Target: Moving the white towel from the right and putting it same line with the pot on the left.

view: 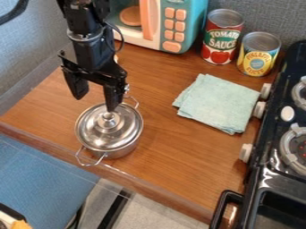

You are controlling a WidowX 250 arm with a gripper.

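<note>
- Towel (218, 103): pale green, folded flat on the counter (173, 161), right of the pot (124, 148), beside the stove knobs (259, 109); not yet lined up.
- Gripper (95, 103): hangs over the pot's middle, at the lid knob, jaws spread, nothing pinched.
- Step in hand, as judged: reach the towel. Recommended: clear the lid knob (110, 121) before travelling right, descend over the folded layers away from the knobs, close on several plies together.
- Risk noted: a shallow pinch may unfold the top ply.

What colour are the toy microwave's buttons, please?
The buttons are peach orange, seen best in the camera view.
</note>
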